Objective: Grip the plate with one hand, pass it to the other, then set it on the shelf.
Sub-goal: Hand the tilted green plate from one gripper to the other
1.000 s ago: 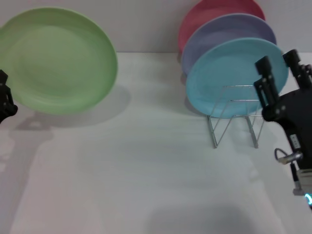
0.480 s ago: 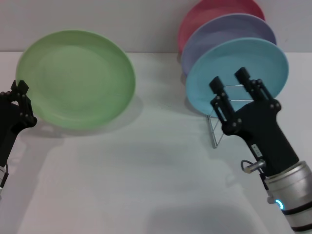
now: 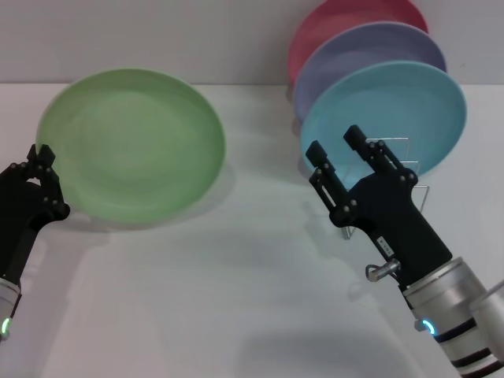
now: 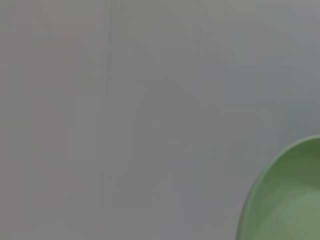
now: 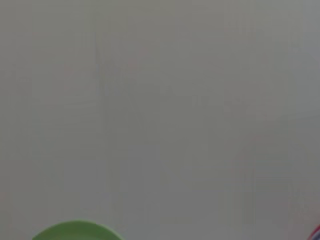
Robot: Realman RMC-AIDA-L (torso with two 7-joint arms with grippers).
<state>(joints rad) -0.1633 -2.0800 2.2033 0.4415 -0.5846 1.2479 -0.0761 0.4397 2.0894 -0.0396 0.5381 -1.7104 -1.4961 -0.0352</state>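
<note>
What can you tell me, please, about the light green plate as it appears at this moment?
The light green plate is round, shallow and plain, with a matte, plastic-looking surface and a low raised rim. It is held in the air, tilted so its hollow face is turned toward the head camera, over the left part of the white table. The left gripper grips it at its left edge; nothing else touches it. The right gripper, fingers open, is apart from it.

4 plates: 1 green (image 3: 134, 142), 1 blue (image 3: 394, 114), 1 lavender (image 3: 370, 49), 1 pink (image 3: 339, 24); 1 wire rack (image 3: 409, 189), 2 grippers
</note>
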